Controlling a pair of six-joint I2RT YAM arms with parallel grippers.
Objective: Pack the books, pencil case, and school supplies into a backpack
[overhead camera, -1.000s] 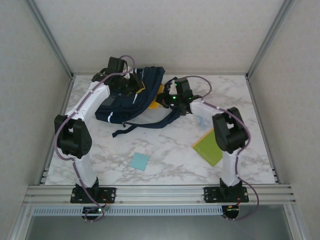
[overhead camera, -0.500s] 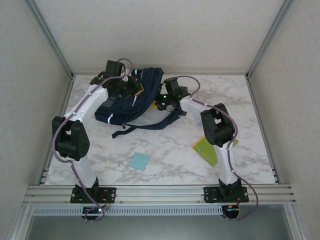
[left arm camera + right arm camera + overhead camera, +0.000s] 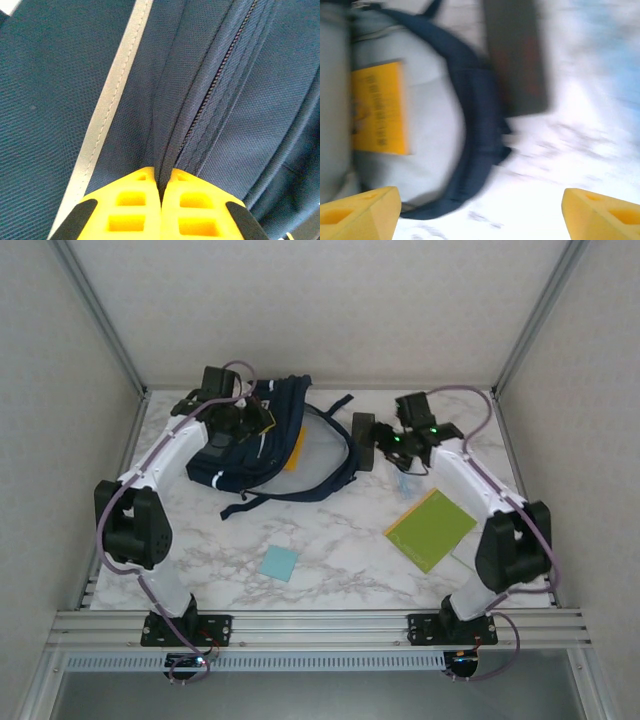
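**Inspector:** Navy fabric of the backpack (image 3: 232,462) is pinched in your left gripper (image 3: 161,175), whose jaws are closed tight on a fold beside the zipper (image 3: 215,100), holding the mouth open. The orange-yellow book (image 3: 380,107) lies flat on the pale lining (image 3: 432,150) inside. Finding: one book packed.

**Operator:** And the right?

**Inspector:** Your right gripper (image 3: 480,200) stands wide and empty, just outside the backpack's rim. The pencil case (image 3: 515,55) lies on the marble table (image 3: 340,530) just beside that rim, ahead of the fingers. The lime green book (image 3: 432,530) and the light-blue pad (image 3: 280,563) lie well apart from the bag, toward the near edge. The bluish packet (image 3: 405,480) shows partly under the right arm.

**Operator:** What should I take next?

**Inspector:** In my judgement the pencil case, being nearest.
- Turn your wrist so the jaws cross its narrow width, not its length.
- Come down at its middle so it hangs level.
- Close only when both fingers are past its sides.
- The right wrist view is blurred, so settle before descending.
- Carry the case over the rim and lay it beside the book.
- Do not release the left fold until the case is in, or the mouth may sag shut.
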